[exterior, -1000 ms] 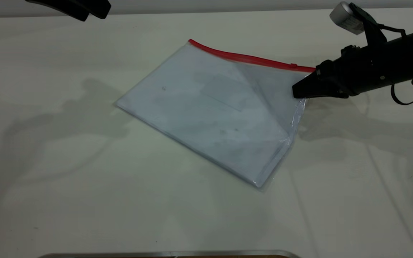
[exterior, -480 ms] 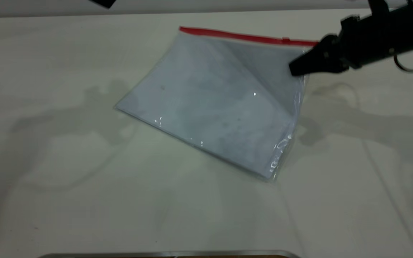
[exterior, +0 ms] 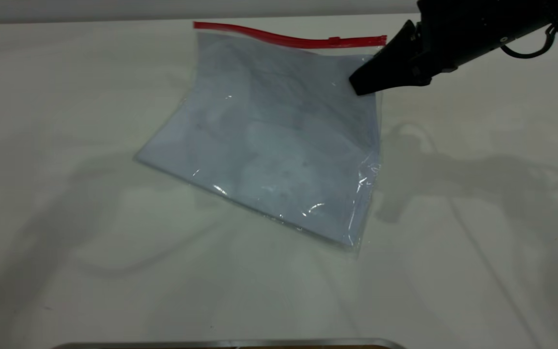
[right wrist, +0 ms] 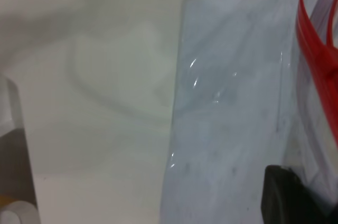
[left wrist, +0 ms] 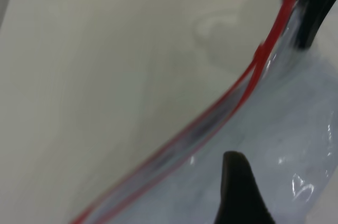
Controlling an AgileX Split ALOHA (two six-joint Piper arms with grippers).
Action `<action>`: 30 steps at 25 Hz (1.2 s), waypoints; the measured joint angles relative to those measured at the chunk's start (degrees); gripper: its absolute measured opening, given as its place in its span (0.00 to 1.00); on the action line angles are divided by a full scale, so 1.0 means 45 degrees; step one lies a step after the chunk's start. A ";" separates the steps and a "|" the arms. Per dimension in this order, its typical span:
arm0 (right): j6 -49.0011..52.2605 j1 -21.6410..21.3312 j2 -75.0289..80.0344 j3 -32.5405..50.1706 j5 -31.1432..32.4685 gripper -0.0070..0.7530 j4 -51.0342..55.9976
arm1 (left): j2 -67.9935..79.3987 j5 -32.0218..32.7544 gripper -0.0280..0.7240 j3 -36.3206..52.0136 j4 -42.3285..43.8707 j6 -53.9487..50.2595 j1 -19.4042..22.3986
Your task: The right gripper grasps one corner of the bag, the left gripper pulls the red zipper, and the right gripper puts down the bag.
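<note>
In the exterior view, the right gripper (exterior: pixel 364 85) is clamped on the upper right corner of the bag (exterior: pixel 279 140), holding that side raised while the opposite long edge rests on the counter (exterior: pixel 90 266). The red zipper (exterior: pixel 284 38) runs along the raised top edge, its small slider tab (exterior: pixel 334 40) sitting near the held corner. So the grasp looks done; the zipper pull and the setting down are left. The left arm does not appear here. A metal rim (exterior: pixel 230 343) shows at the near counter edge, well apart from the bag.

In the left wrist view, one dark finger of the left gripper (left wrist: pixel 238 192) hovers over the bag (left wrist: pixel 301 139) beside the red zipper (left wrist: pixel 222 109); whether its fingers are apart or together cannot be told. Nothing stands between it and the slider.

In the right wrist view, the bag (right wrist: pixel 232 123) hangs below, the red zipper (right wrist: pixel 314 49) close by.
</note>
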 joint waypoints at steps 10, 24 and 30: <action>0.0330 0.0150 0.0000 0.0000 0.0600 0.05 -0.0127 | 0.1275 0.0212 0.72 -0.0015 0.0000 0.0773 -0.0741; 0.0330 0.0150 0.0000 0.0000 0.0551 0.05 -0.0127 | 0.4263 0.1464 0.72 -0.3663 0.0036 0.0774 -0.1036; 0.0330 0.0150 0.0000 0.0000 0.0546 0.05 -0.0127 | 0.5078 0.2723 0.72 -0.4786 0.0048 0.0641 -0.1214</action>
